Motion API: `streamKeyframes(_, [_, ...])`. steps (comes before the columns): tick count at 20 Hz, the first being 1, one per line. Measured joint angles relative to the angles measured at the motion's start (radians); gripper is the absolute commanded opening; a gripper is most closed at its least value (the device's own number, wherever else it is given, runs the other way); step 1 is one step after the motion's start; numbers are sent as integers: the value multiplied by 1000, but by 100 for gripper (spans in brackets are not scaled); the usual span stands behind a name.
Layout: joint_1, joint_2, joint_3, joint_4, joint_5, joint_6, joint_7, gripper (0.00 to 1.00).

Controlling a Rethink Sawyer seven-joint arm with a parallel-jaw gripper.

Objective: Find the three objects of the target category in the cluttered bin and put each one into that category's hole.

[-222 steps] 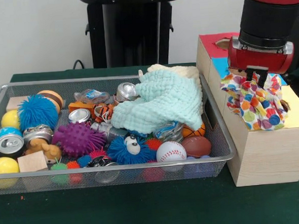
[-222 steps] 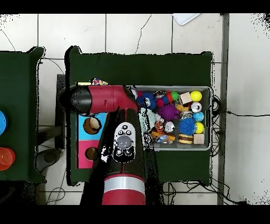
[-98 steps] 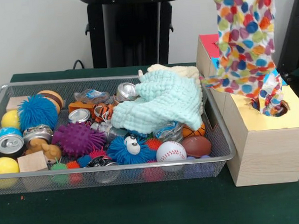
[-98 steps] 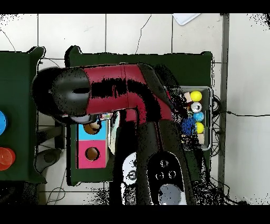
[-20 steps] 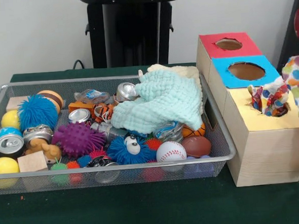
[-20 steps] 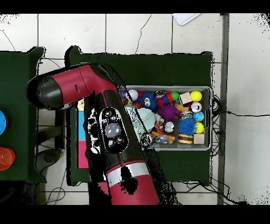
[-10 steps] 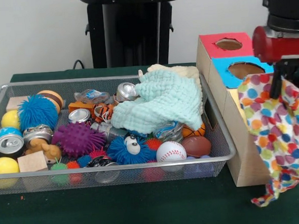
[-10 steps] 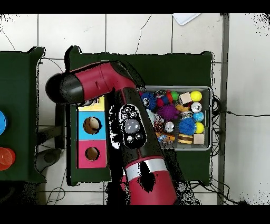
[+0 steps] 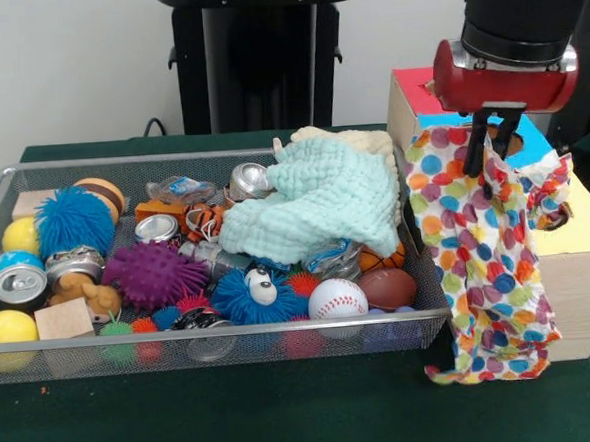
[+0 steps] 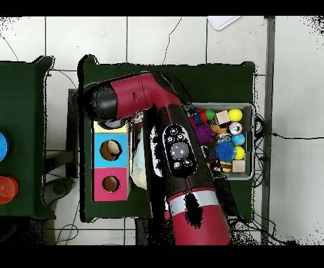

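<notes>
A wire mesh bin (image 9: 433, 314) is seen at the left, crowded with spiky balls, cans and a mint green knitted cloth (image 9: 319, 201). Just right of it, a polka-dot cloth (image 9: 488, 259), white with many-coloured spots, is held pinched at its top by the closed gripper (image 9: 492, 141). It is draped down the front of the wooden box (image 9: 587, 288), its hem crumpled on the table.

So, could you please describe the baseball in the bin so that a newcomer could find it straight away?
Start at the wire bin and follow its near rim towards the wooden box. The baseball sits just behind that rim, between a blue fuzzy toy with eyes and a small brown football. It is the only white ball with red stitching.
</notes>
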Motion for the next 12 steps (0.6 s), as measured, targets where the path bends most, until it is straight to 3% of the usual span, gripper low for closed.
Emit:
streamKeyframes(7, [-22,23,45,48,98,2,0,0])
streamKeyframes(12, [-18,23,64,85,126,1,0,0])
